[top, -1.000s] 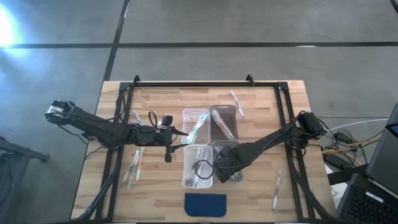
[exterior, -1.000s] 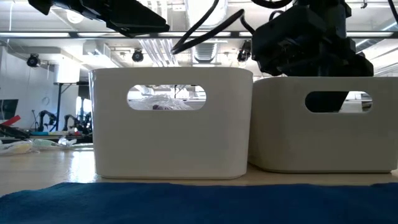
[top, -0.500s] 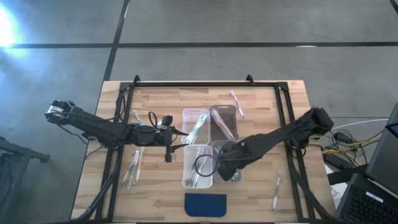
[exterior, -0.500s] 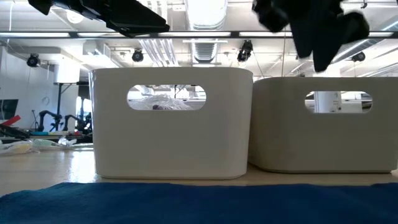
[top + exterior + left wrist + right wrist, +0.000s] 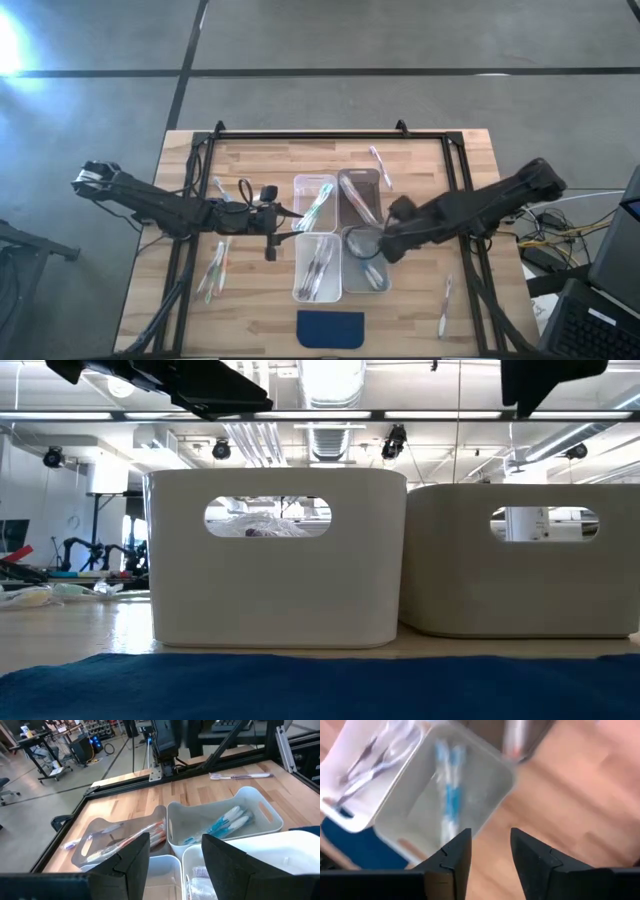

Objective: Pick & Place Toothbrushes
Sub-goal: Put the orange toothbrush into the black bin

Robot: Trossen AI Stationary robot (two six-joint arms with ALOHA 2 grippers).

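Observation:
Four clear bins stand together at mid-table: far left (image 5: 315, 198), far right (image 5: 360, 195), near left (image 5: 318, 268) and near right (image 5: 366, 262). Each has toothbrushes lying in it; blue ones (image 5: 447, 795) lie on the floor of the near right bin. Loose toothbrushes lie flat on the wood at the left (image 5: 215, 265), at the far side (image 5: 380, 165) and at the right (image 5: 445, 305). My right gripper (image 5: 385, 243) (image 5: 490, 840) hangs open above the near right bin's right rim, holding nothing. My left gripper (image 5: 278, 222) (image 5: 175, 847) waits open just left of the bins.
A dark blue pad (image 5: 331, 328) lies at the near edge in front of the bins. A black frame (image 5: 330, 135) runs around the table's far and side edges. Bare wood shows right of the bins.
My right gripper has risen out of the near right bin and drawn back toward the table's right edge, tipping more steeply downward. In the low view it has climbed from the bin's rim almost out of the picture's top. The bins have not moved.

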